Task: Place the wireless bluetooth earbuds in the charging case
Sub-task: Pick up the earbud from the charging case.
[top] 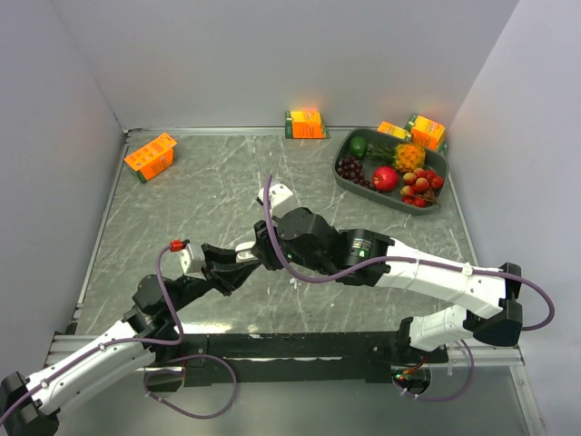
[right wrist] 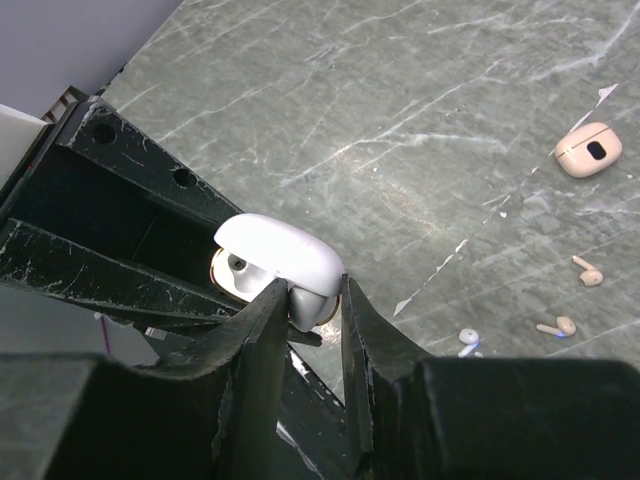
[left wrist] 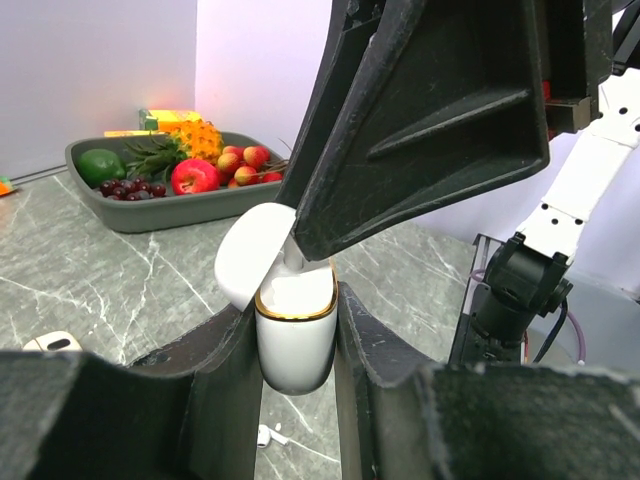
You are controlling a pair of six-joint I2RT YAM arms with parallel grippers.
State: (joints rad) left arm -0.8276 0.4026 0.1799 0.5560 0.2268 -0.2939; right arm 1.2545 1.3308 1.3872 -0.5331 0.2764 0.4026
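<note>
A tiny white earbud (left wrist: 293,262) sits at the mouth of a white, gold-rimmed case (left wrist: 295,350), whose lid (left wrist: 250,250) is tipped open. The bud is probably light, hard and slippery, so it is best pinched by the stem and lowered straight (a skewed push could pop it out). The right end effector (right wrist: 310,298), reaching in from above, is narrowed to a slit on what looks like that earbud, though its fingers hide most of it. The left end effector (left wrist: 296,325) is clamped tight on the case's sides, holding it upright above the surface (right wrist: 400,120). Three loose earbuds (right wrist: 590,272) and a beige second case (right wrist: 588,150) lie on the surface, well apart from the grip.
</note>
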